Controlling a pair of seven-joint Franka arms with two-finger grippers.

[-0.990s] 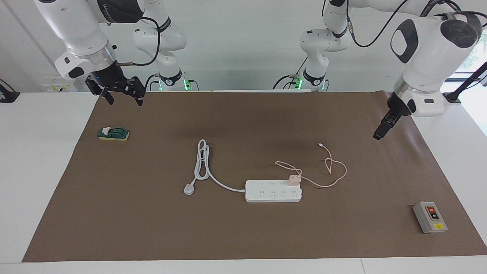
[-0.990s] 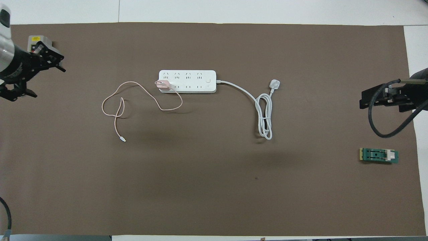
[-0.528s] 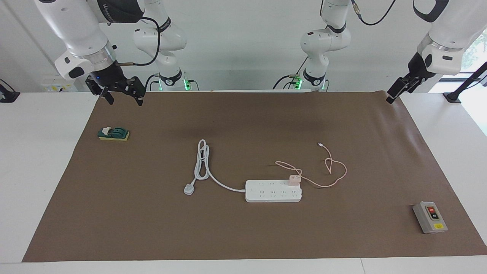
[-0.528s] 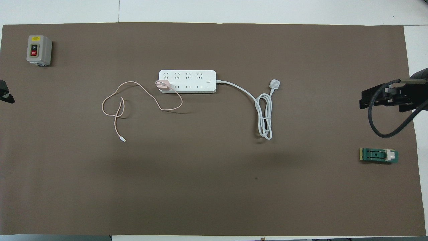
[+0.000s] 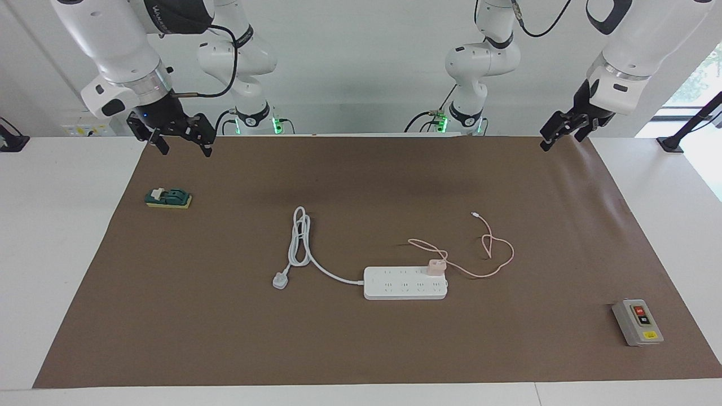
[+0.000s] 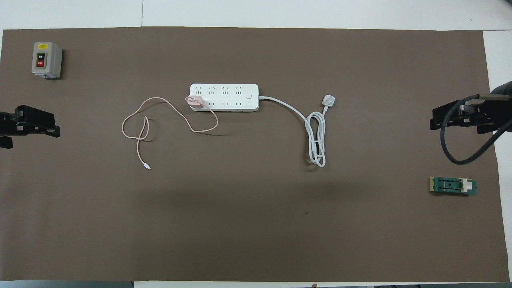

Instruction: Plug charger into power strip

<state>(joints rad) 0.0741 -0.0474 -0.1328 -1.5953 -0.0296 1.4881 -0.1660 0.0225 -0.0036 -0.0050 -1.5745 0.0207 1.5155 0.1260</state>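
The white power strip lies flat in the middle of the brown mat. The pink charger stands upright on the strip's end socket toward the left arm's end, in the row nearer to the robots. Its thin pink cable loops over the mat beside the strip. My left gripper hangs open and empty over the middle of the mat's left edge. My right gripper waits open and empty over the middle of the right edge.
The strip's thick white cord coils on the mat and ends in a white three-pin plug. A grey button box stands at the left arm's end, far from the robots. A green block lies below the right gripper.
My left arm has lifted and swung back from over the mat to the middle of its left edge, uncovering the grey box in the overhead view. The right arm, charger and strip have not moved.
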